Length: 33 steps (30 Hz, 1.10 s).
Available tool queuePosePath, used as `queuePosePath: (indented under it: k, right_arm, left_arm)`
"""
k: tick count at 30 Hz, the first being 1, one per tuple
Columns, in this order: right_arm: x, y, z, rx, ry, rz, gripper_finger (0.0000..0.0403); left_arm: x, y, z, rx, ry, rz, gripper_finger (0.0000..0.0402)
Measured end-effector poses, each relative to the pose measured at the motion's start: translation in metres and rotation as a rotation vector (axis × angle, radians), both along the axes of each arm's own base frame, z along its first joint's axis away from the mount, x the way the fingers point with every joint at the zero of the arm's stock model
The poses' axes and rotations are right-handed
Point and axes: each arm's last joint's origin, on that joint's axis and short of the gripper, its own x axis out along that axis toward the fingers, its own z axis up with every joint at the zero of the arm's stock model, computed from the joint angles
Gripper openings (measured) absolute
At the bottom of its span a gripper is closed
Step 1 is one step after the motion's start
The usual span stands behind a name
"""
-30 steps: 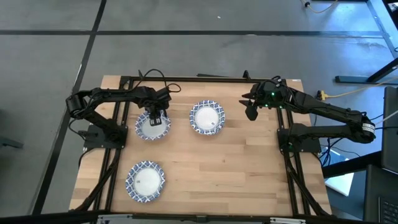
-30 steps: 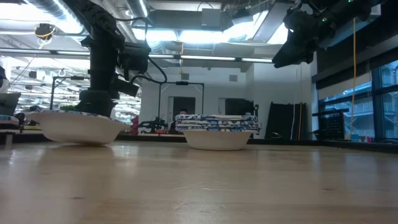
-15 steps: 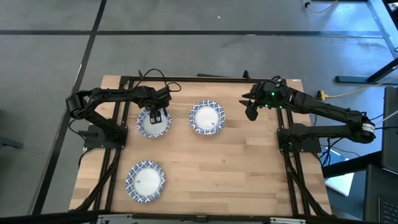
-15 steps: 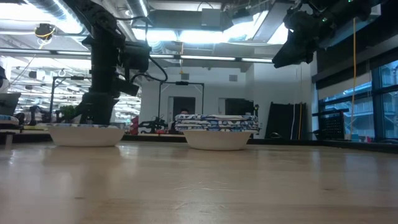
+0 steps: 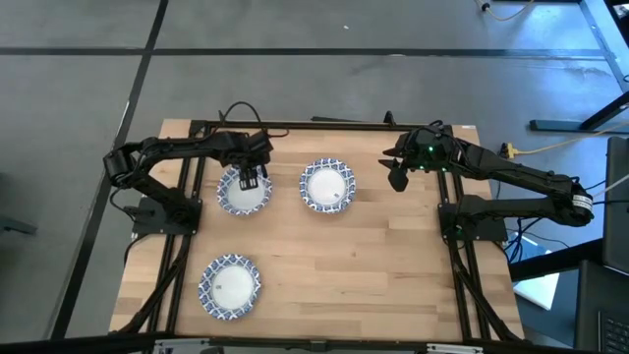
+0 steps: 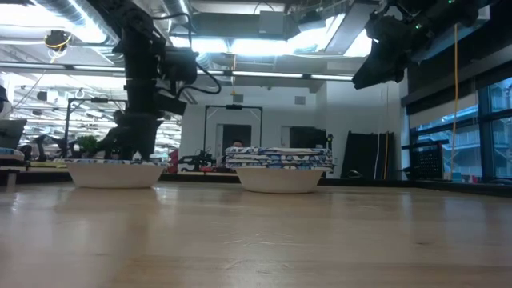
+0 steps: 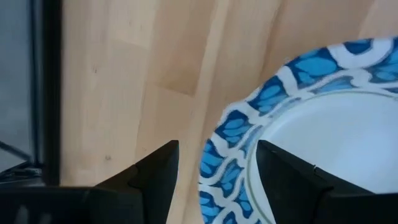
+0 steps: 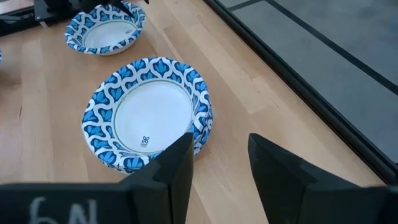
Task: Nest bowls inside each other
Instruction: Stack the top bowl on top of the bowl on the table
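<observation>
Revealing stacked bowls (image 6: 279, 157), low view

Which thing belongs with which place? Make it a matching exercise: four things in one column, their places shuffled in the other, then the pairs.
Things:
1. stack of round blue-and-white patterned bowls
2. lone patterned bowl
3. left gripper
4. right gripper

Places:
A. raised above the wooden table, right of the stack, fingers open
B. open astride the rim of the left bowl, which rests on the table
C. middle of the high view, upper part of the table
D. lower left of the table in the high view

Pairs: 1-C, 2-D, 3-B, 4-A
</observation>
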Motion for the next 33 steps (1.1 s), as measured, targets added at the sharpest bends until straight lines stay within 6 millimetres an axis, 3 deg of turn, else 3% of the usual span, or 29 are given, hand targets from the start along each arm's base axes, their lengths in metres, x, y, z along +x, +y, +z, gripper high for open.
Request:
queuePosePath:
  k: [20, 30, 33]
  right_arm:
    - [0.000, 0.000, 0.000, -0.015, 0.010, 0.012, 0.0154]
    - [0.000, 0.000, -0.001, -0.015, 0.010, 0.013, 0.0154]
    - [0.000, 0.000, -0.009, -0.005, 0.026, 0.012, 0.0154]
  left_arm:
    - [-0.001, 0.001, 0.000, -0.040, -0.045, 0.064, 0.0211]
    - [-0.003, 0.008, -0.015, -0.091, 0.052, 0.048, 0.0209]
    - [-0.003, 0.011, -0.021, -0.092, 0.080, 0.054, 0.0209]
